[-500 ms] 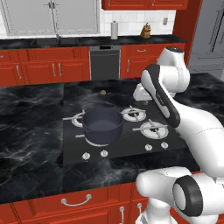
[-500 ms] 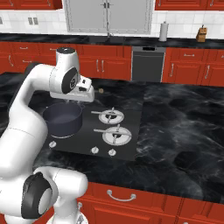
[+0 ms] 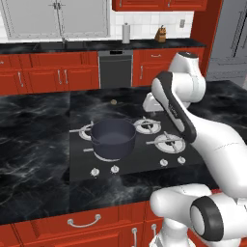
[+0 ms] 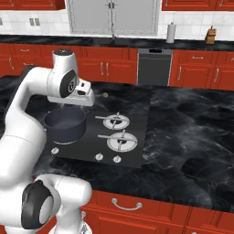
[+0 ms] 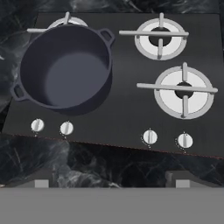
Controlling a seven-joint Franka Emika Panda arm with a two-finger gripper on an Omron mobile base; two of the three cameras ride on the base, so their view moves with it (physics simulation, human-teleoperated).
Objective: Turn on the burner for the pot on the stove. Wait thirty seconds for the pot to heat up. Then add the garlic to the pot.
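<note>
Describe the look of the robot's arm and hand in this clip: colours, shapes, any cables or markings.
The arm is made of glossy white, rounded, tube-like segments joined by dark grey to black joints, with a black disc cap on the low joint nearest the camera. The hand is a small white boxy block; in the hand view its two finger tips look small and grey. No cables are visible.

Lidless pot (image 5: 65, 68) on stove (image 5: 127, 109)

Red cabinets (image 3: 43, 77) line the far wall under a black marble counter (image 3: 34, 130). A steel dishwasher (image 3: 116, 70) sits between them, white tile backsplash (image 4: 41, 23) above
</note>
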